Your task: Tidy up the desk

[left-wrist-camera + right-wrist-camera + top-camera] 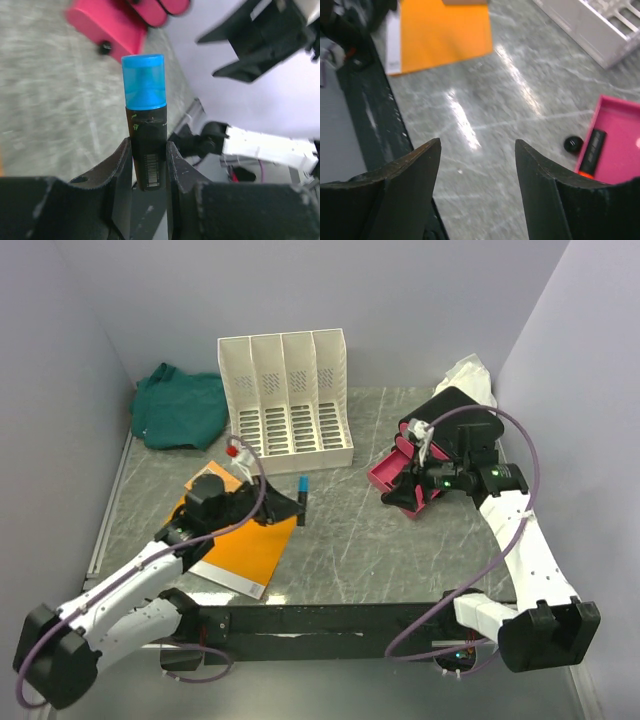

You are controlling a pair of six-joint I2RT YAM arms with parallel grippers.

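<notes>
Blue-capped marker [145, 90]: clamping its black barrel between the jaws of left gripper [148, 160], holding it above the grey-green desk [350, 540] near its middle, cap left free, probably for dropping into the pink tray [383, 476] by the right edge. Hovering right gripper [477, 150] there, jaws apart, empty.

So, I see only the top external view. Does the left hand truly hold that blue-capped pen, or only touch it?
Observer: It holds it. The left wrist view shows the left hand shut on the pen, clamping its black barrel below the cap.
Operator: And the other one, is it carrying something?
Observer: No. The right hand is open; only bare desk shows in its gap.
Operator: What lies in the pink tray?
Observer: One black stick with an orange end.
</notes>
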